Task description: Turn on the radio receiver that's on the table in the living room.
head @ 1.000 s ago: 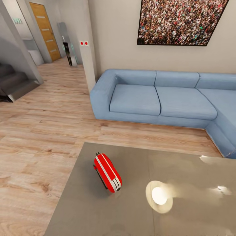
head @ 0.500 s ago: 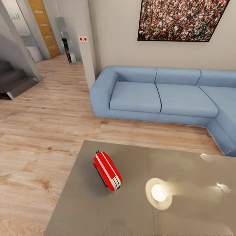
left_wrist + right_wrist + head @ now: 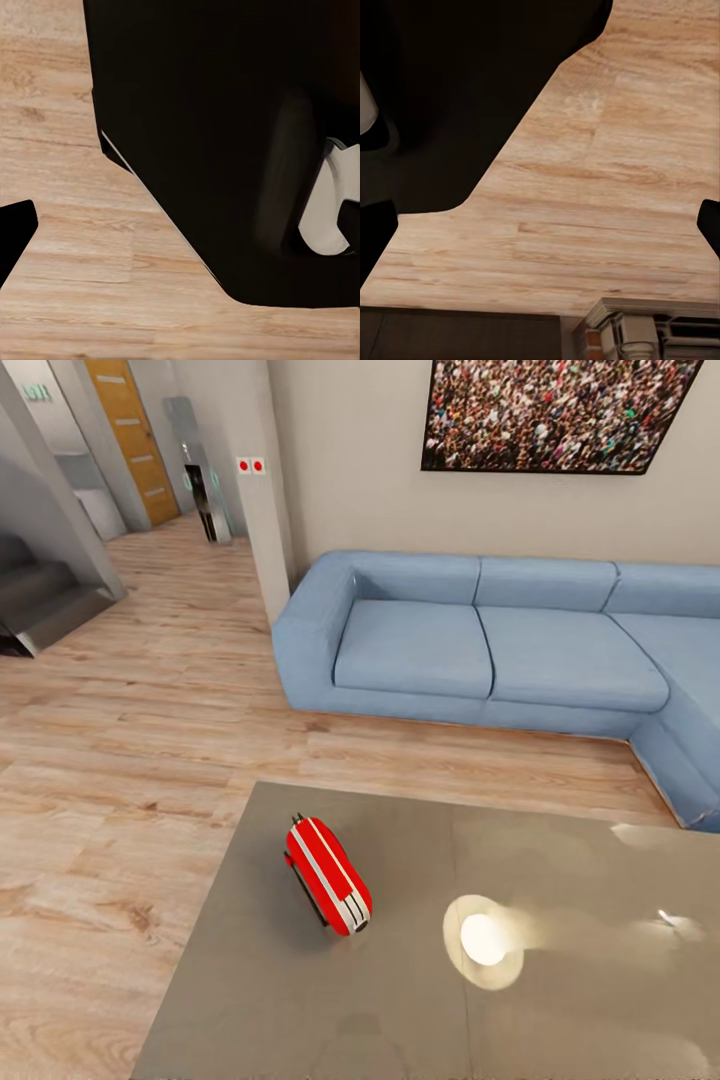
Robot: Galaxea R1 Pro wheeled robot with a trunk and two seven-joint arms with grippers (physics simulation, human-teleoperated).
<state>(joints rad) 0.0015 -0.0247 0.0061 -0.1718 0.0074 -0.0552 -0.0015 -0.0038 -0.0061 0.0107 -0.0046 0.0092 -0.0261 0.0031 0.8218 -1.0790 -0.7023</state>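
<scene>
Wide light wood plank floor (image 3: 110, 760) runs open along the glossy grey reflective worktop (image 3: 560, 1000), up to the blue sectional sofa (image 3: 480, 650). There's the small bright red rounded radio with white stripes (image 3: 327, 875), lying slantwise near the worktop's left edge, white end nearest the camera, black strap alongside. Either claw's opening? Cannot tell: wrist views give dark bodywork over planks.

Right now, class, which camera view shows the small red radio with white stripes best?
The head view: the small red radio with white stripes lies whole and unobstructed on the glossy grey table, white end nearest the camera. Both wrist views show wood plank floor and dark robot parts instead of it.
</scene>
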